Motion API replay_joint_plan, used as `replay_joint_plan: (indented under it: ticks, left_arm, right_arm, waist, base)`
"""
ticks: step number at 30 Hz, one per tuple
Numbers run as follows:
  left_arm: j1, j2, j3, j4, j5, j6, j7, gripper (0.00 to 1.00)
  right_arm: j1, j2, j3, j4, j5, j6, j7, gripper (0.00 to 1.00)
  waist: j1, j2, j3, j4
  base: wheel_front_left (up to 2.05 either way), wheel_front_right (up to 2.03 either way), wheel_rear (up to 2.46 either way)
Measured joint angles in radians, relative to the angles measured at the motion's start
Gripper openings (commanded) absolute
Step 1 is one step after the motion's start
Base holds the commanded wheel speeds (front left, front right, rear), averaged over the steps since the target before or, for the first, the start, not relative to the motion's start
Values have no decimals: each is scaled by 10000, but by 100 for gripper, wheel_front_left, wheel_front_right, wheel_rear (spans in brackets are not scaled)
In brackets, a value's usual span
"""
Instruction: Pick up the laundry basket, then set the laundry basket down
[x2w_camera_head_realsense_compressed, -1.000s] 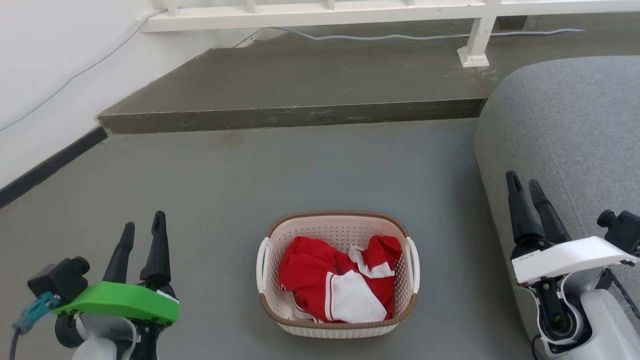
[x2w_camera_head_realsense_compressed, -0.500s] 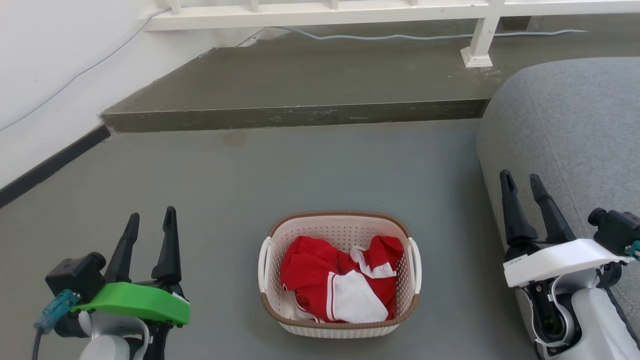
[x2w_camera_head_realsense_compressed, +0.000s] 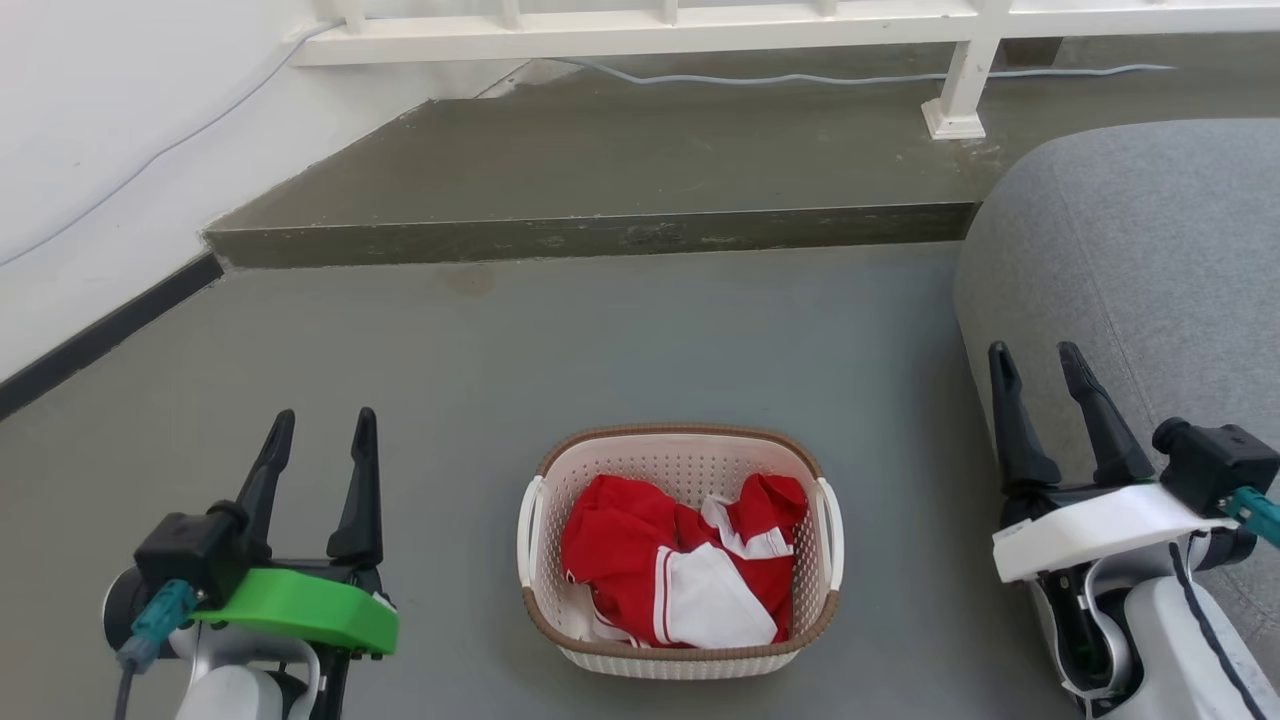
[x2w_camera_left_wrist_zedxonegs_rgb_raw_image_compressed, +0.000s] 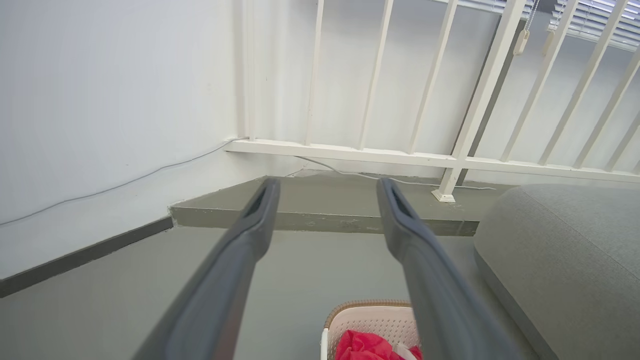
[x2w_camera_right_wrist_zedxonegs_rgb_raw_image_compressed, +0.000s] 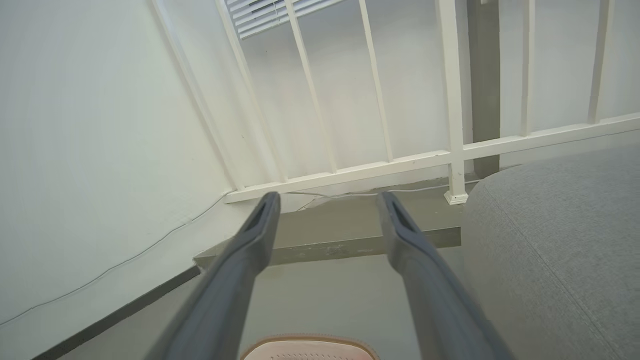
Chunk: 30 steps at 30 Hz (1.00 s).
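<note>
The laundry basket (x2w_camera_head_realsense_compressed: 600, 660), cream-white and perforated with a brown rim and white side handles, stands on the grey floor at bottom centre of the head view. Red and white clothes (x2w_camera_head_realsense_compressed: 680, 570) fill it. My left gripper (x2w_camera_head_realsense_compressed: 325, 425) hangs open to the basket's left, well apart from it, nothing between its fingers. My right gripper (x2w_camera_head_realsense_compressed: 1035, 358) is open on the basket's right, beside the sofa. In the left wrist view the left gripper (x2w_camera_left_wrist_zedxonegs_rgb_raw_image_compressed: 327, 187) frames the step, with the basket (x2w_camera_left_wrist_zedxonegs_rgb_raw_image_compressed: 370, 312) low between its fingers. The right wrist view shows the right gripper (x2w_camera_right_wrist_zedxonegs_rgb_raw_image_compressed: 327, 200) above the basket rim (x2w_camera_right_wrist_zedxonegs_rgb_raw_image_compressed: 310, 345).
A raised concrete step (x2w_camera_head_realsense_compressed: 600, 235) crosses the floor beyond the basket, with a white railing (x2w_camera_head_realsense_compressed: 640, 25) and a cable (x2w_camera_head_realsense_compressed: 800, 75) on it. A grey sofa (x2w_camera_head_realsense_compressed: 1130, 250) bulges in at the right. A white wall with dark skirting (x2w_camera_head_realsense_compressed: 100, 335) runs along the left.
Both grippers have shifted inward toward the basket and a little forward, and their fingers have stayed wide open. The basket stays put.
</note>
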Motion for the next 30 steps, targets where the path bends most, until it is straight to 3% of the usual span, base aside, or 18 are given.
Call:
replay_joint_plan:
  ticks: [9,30]
  left_arm:
    - [-30,-21,-79,-176,926,-77,-265,100]
    - [-76,-161,-2,-215,943,-176,-265,100]
  right_arm:
    - [-2,6,107,-82,-1034,-29,-291,100]
    - [-5,199,-71,-96,-1158,67,-291,100]
  waist:
    - [0,0,15,13]
    - [0,0,236,-44]
  base:
    - [0,0,0]
    - [0,0,0]
